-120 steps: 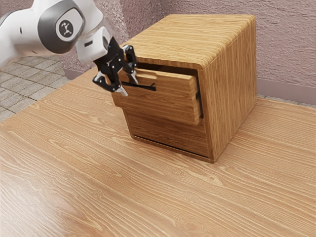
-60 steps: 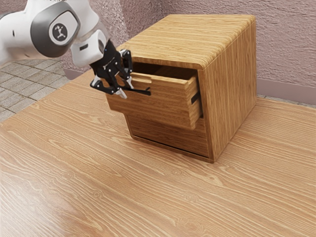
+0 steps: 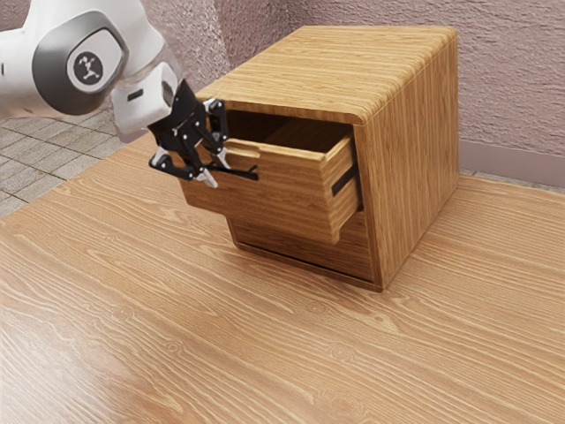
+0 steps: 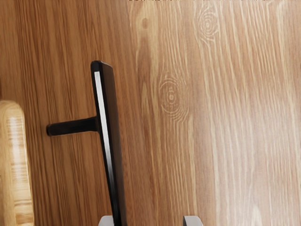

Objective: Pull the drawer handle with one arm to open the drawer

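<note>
- Since half a second ago our arm has drawn back toward the exterior view's left, and the drawer has slid further out of the cabinet, which stands toward the far edge of the table.
- We see the upper drawer partly open, its inside showing; we judge some travel remains.
- Its handle, a black bar, runs lengthwise along the drawer front, crosswise to the pull.
- Our claw is spread wide, the bar resting against one finger: hooked, not pinched. The drawer lies toward the exterior view's right of it.
- We can read no brand or writing.
</note>
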You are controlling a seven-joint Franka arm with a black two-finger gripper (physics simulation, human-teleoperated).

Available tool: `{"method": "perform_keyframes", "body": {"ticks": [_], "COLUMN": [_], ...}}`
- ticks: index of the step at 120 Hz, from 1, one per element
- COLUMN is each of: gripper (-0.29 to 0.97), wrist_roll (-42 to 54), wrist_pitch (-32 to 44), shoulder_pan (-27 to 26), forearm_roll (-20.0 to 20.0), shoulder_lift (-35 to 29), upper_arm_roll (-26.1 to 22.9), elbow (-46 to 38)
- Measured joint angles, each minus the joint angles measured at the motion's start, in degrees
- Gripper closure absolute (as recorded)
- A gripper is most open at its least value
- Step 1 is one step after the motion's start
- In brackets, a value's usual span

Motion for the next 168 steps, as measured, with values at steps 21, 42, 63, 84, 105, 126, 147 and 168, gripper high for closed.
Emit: {"method": "perform_keyframes", "body": {"ticks": [21,42,63,84,105,126,147,168], "gripper": [0.58,0.59,0.58,0.59,0.6,0.6,0.59,0.44], "wrist_roll": [-0.06,-0.13,-0.19,-0.26,-0.34,-0.44,-0.54,-0.62], "wrist_pitch": [-0.16,-0.13,-0.07,0.01,0.27,0.49,0.63,0.76], "shoulder_pan": [0.19,0.14,-0.09,-0.13,-1.69,-2.13,-2.16,-2.48], "forearm_roll": [-0.05,-0.07,-0.08,-0.06,-0.04,0.0,0.08,0.26], "shoulder_lift": [-1.85,-4.44,-6.58,-9.54,-13.34,-16.73,-19.97,-24.12], "upper_arm_roll": [-0.02,0.03,0.06,0.15,2.06,2.6,2.63,2.63], "elbow": [-2.08,-4.91,-7.28,-10.12,-13.93,-17.31,-20.47,-23.44]}}
